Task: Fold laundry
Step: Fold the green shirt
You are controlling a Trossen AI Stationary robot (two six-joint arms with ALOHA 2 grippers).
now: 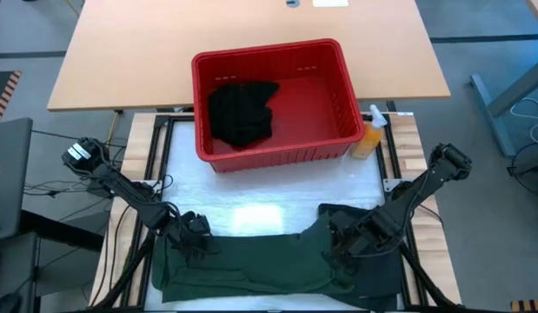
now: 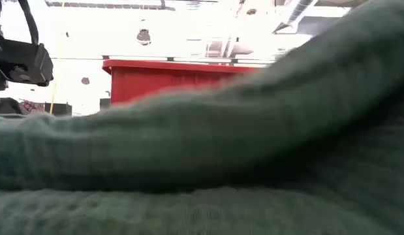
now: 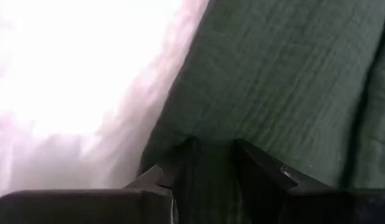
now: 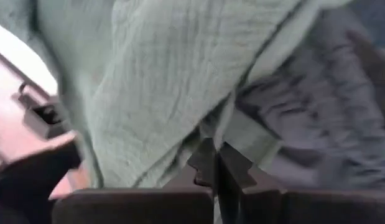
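A white padded sheet (image 1: 251, 187) covers the working desk, and behind it stands a second, bare wooden desk (image 1: 121, 52). At the far side of the sheet sits a red basket (image 1: 338, 104) with a crumpled black garment (image 1: 242, 113) inside, and an orange spray bottle (image 1: 369, 135) stands just beside its right corner. The green shirt (image 1: 251, 265) lies folded lengthwise along the near edge of the desk, and part of it rests over a darker garment (image 1: 373, 274) at the near right. The left end effector (image 1: 192, 233) is at the shirt's left edge; in its wrist view the fingers (image 3: 260, 171) stand partly apart with green cloth between them, so it seems to pinch the fabric. The right end effector (image 1: 342, 242) is on the shirt's right part, and its fingers (image 4: 232, 165) are pressed together on a fold of the green cloth. I judge that the task is partly done: the shirt is folded lengthwise into a long strip, and the black garment in the basket is not folded, while the darker one below already is.
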